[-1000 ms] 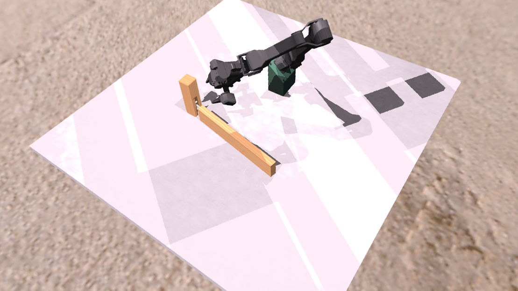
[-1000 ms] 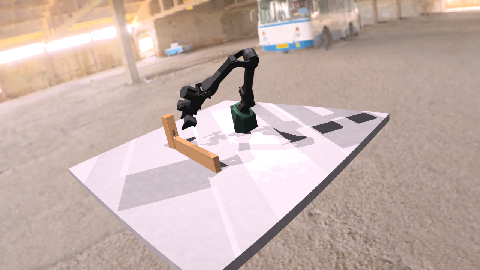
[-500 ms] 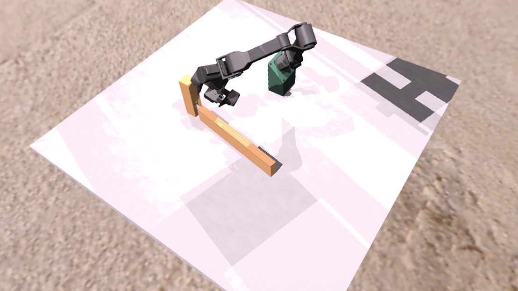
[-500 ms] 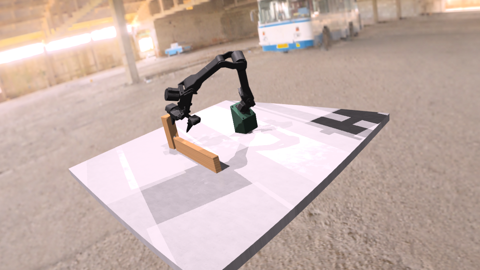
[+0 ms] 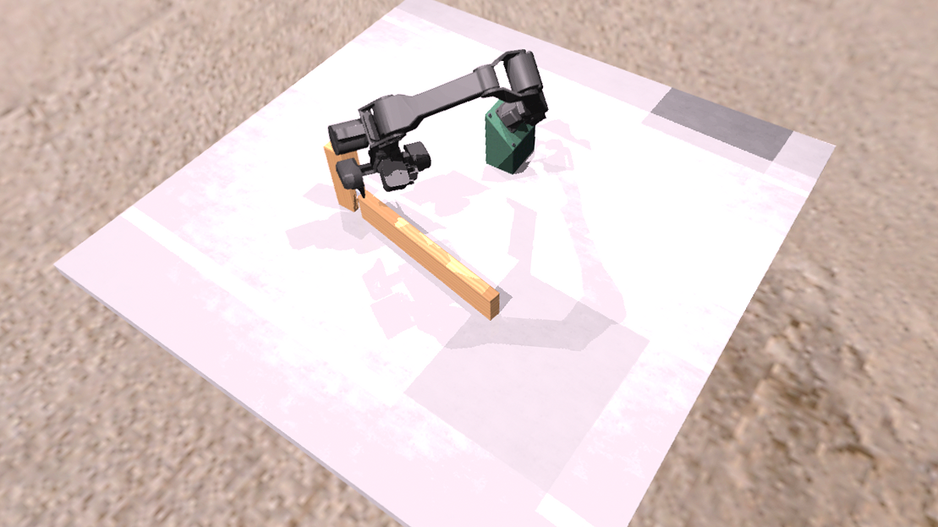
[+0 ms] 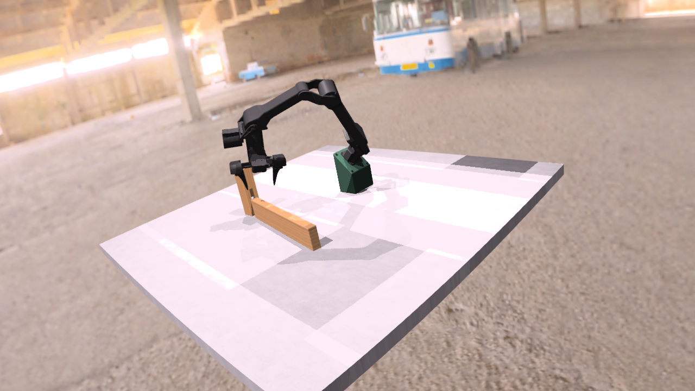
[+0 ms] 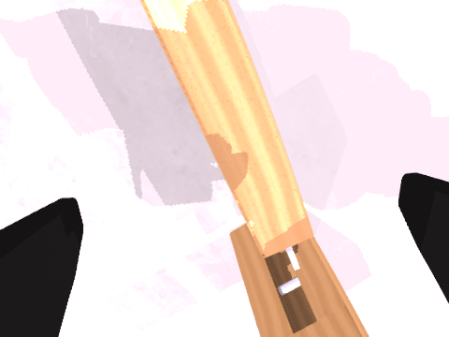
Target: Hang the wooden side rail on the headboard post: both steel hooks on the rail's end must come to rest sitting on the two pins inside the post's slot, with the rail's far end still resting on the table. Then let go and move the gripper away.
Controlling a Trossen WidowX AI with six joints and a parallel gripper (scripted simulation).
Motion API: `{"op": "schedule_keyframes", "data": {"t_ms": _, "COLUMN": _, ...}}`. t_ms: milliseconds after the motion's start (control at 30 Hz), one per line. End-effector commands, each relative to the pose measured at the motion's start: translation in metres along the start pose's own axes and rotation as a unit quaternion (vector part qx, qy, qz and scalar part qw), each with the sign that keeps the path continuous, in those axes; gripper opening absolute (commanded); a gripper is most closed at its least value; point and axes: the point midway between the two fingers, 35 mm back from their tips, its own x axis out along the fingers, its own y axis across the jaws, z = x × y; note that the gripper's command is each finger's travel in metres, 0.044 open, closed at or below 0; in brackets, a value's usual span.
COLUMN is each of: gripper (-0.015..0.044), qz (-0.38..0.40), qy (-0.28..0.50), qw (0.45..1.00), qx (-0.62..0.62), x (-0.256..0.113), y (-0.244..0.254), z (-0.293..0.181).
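The wooden side rail (image 5: 428,251) (image 6: 284,218) (image 7: 243,117) lies along the table, its hook end close to the headboard post (image 5: 342,194) (image 6: 245,204) (image 7: 332,292), which stands upright. In the wrist view a steel hook (image 7: 293,258) sticks out of the rail's end toward the slot, where one pin (image 7: 289,285) shows. The other hook and pin are hidden there, and I cannot tell whether the hook touches a pin. My gripper (image 5: 388,188) (image 6: 260,185) (image 7: 246,202) is open and empty, pointing down above the rail's post end, with one finger on either side of it.
The green arm base (image 5: 505,147) (image 6: 354,177) stands on the table (image 5: 226,301) (image 6: 194,301) behind the rail. The arm arches from it over to the post. The post rises close beside one finger. Shadows of the arm fall across the table.
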Motion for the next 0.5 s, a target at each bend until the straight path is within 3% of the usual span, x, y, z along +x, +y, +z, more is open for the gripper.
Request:
{"op": "schedule_keyframes", "data": {"t_ms": 0, "gripper": 0.044, "qz": 0.033, "qy": -0.047, "qw": 0.989, "qx": -0.137, "x": -0.012, "y": -0.005, "z": 0.014}}
{"op": "schedule_keyframes", "data": {"t_ms": 333, "gripper": 0.044, "qz": 0.04, "qy": -0.061, "qw": 0.982, "qx": -0.174, "x": -0.014, "y": -0.005, "z": 0.018}}
{"op": "schedule_keyframes", "data": {"t_ms": 467, "gripper": 0.044, "qz": 0.04, "qy": -0.061, "qw": 0.982, "qx": -0.174, "x": 0.008, "y": -0.003, "z": 0.021}}
